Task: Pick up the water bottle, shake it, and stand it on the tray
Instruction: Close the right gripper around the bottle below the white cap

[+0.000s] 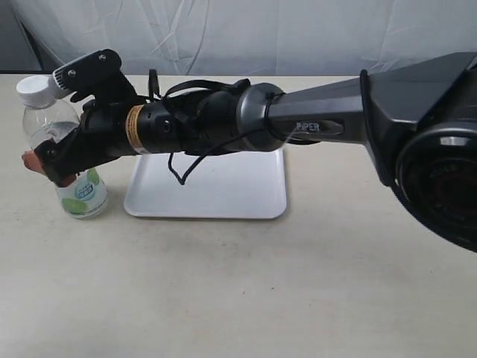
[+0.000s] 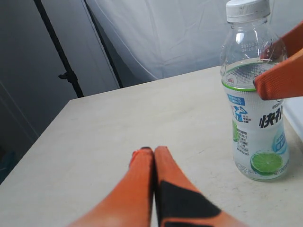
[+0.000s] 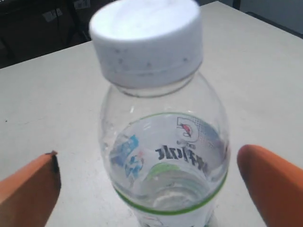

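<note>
The water bottle [image 1: 80,197] stands upright on the table, just left of the white tray [image 1: 223,195]. It is clear, with a white cap and a white-and-green label. My right gripper [image 1: 51,168] reaches across from the right and straddles the bottle's upper body. In the right wrist view the bottle [image 3: 165,142] sits between the orange fingers [image 3: 272,184], with a gap on each side, so the right gripper [image 3: 151,189] is open. My left gripper [image 2: 153,150] is shut on nothing, high over the table short of the bottle [image 2: 255,127]. The left arm is outside the exterior view.
The beige table [image 1: 238,291] stretches wide in front of the tray. A white curtain [image 1: 246,33] hangs behind the table's far edge. The right arm's long dark body [image 1: 320,123] passes over the back part of the tray.
</note>
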Motion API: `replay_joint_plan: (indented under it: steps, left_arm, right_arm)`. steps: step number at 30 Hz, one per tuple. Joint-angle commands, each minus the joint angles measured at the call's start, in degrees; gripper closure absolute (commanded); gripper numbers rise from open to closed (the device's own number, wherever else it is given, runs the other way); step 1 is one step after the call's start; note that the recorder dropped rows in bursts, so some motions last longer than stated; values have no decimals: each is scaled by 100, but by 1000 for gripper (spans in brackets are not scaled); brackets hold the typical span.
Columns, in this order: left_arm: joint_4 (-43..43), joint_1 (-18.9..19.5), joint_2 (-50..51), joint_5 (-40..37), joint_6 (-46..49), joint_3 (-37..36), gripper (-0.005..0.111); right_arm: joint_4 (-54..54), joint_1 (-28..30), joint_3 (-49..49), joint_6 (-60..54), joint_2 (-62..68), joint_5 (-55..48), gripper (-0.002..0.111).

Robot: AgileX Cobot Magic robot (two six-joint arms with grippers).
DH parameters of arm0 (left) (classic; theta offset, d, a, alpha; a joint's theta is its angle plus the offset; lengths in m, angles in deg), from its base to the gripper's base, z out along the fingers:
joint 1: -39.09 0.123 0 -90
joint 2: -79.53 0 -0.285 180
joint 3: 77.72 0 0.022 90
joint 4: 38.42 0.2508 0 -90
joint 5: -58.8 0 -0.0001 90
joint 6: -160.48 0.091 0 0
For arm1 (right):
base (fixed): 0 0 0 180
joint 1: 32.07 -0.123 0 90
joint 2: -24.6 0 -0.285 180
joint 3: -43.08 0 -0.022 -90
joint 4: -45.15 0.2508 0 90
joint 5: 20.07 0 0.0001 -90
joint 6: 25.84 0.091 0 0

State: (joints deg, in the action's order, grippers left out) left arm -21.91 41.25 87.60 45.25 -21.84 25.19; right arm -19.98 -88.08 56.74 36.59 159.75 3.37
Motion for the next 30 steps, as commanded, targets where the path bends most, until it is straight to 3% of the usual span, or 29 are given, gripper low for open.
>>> replay_joint_plan:
  steps: [1, 13, 21, 24, 27, 28, 30]
  left_arm:
    - [7, 1, -29, -15, -26, -13, 107]
    - [7, 1, -29, -15, -26, -13, 107]
    - [7, 1, -29, -15, -26, -13, 107]
    - [7, 1, -29, -15, -26, -13, 107]
    - [7, 1, -29, -15, -26, -13, 107]
    - [7, 1, -29, -15, -26, -13, 107]
    - [7, 1, -29, -15, -26, -13, 107]
  right_arm:
    - [319, -5, 38, -262, 51, 49, 4]
    - [871, -63, 375, -771, 314, 350, 4]
    - [925, -217, 666, -785, 413, -559, 8]
    - [930, -244, 666, -785, 421, -628, 38]
    - [938, -244, 666, -570, 421, -530, 100]
    - [974, -244, 666, -291, 421, -500, 107]
    - [963, -244, 666, 26, 405, -484, 104]
